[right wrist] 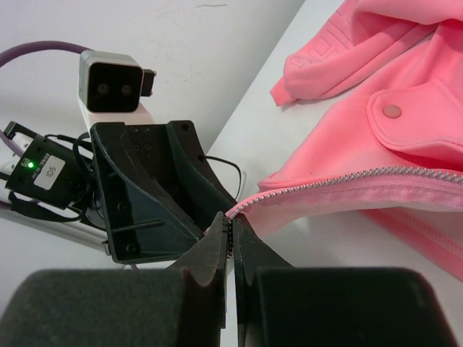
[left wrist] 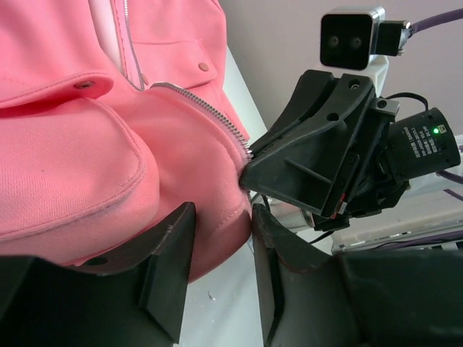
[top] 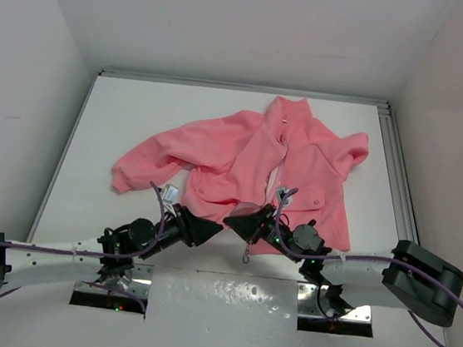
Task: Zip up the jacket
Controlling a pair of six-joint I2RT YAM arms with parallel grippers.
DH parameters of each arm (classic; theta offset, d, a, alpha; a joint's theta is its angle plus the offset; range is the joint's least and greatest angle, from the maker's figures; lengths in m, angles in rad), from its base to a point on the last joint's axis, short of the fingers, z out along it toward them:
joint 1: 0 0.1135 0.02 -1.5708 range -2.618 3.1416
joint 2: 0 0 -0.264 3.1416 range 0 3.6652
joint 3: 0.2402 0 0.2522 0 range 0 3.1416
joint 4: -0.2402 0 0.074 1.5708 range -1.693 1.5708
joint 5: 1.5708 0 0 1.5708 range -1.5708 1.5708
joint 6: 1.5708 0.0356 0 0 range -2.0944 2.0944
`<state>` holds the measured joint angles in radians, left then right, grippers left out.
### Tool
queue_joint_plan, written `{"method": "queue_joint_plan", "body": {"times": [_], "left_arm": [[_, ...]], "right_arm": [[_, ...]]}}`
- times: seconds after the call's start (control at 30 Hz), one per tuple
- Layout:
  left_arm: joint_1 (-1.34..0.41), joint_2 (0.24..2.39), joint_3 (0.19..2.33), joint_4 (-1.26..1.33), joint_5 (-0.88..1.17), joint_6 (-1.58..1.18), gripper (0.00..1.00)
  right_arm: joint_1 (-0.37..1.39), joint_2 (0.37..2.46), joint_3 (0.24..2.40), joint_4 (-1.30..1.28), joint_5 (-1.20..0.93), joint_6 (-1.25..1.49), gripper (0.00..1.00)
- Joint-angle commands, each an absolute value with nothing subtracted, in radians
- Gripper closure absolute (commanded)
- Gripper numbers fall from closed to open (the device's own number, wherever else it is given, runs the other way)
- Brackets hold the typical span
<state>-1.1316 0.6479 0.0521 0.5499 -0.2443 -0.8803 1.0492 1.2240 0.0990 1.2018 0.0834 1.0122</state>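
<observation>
Top external view: a salmon-pink fleece jacket (top: 300,156) with long sleeves lies spread on the flat white table (top: 138,113), collar toward the far wall. Its front lies open, and the pale toothed zipper (top: 276,166) runs down the middle in two separate halves. Both arms reach in to the near hem, close beside each other.

The right gripper (right wrist: 231,235) is closed tight, pinching the bottom end of one zipper half, whose metal teeth (right wrist: 347,179) trail away from its tips across the table. The left gripper (left wrist: 221,217) has its jaws apart, straddling a rounded fold of the hem just beside the same zipper half. The cloth bulges between the fingers, but they do not appear to be clamping it.

As I judge it, the task has barely begun: no length of zipper is joined. One bottom end is secured, and the other side is still free. What remains is to grasp that side, seat the two ends together, and draw the slider up to the collar. The slider sits at the bottom, its pull hanging just below the right gripper.
</observation>
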Motion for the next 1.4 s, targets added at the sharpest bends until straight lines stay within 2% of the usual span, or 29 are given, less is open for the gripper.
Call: {"method": "queue_joint_plan", "body": {"times": [0.0,0.1,0.27,0.5,0.77,1.07,1.13,1.17,1.23,1.37], "left_arm": [[-1.138,0.634,0.074,0.615,-0.222,-0.864,0.66],[-1.140,0.623,0.068,0.614,-0.236,-0.865,0.71],[-1.140,0.624,0.067,0.611,-0.239,-0.862,0.71],[-1.140,0.640,0.067,0.624,-0.236,-0.851,0.81],[-1.140,0.657,0.077,0.632,-0.221,-0.827,0.82],[-1.140,0.698,0.098,0.643,-0.192,-0.804,0.77],[-1.140,0.703,0.103,0.649,-0.181,-0.793,0.84],[-1.140,0.707,0.104,0.653,-0.178,-0.790,0.92],[-1.140,0.710,0.104,0.657,-0.175,-0.785,0.98],[-1.140,0.707,0.101,0.661,-0.198,-0.773,1.00]], "right_arm": [[1.043,1.233,0.124,1.316,0.052,0.999,1.00],[1.045,1.249,0.127,1.325,0.038,1.000,1.00],[1.043,1.255,0.115,1.338,0.029,0.993,1.00],[1.028,1.261,0.117,1.338,0.002,0.989,1.00],[0.989,1.262,0.147,1.289,-0.182,0.965,1.00],[0.979,1.230,0.161,1.194,-0.225,0.930,1.00],[0.974,1.220,0.163,1.184,-0.225,0.925,1.00],[0.973,1.218,0.163,1.178,-0.225,0.925,1.00],[0.968,1.209,0.166,1.163,-0.230,0.920,1.00],[0.966,1.184,0.178,1.089,-0.222,0.907,1.00]]}}
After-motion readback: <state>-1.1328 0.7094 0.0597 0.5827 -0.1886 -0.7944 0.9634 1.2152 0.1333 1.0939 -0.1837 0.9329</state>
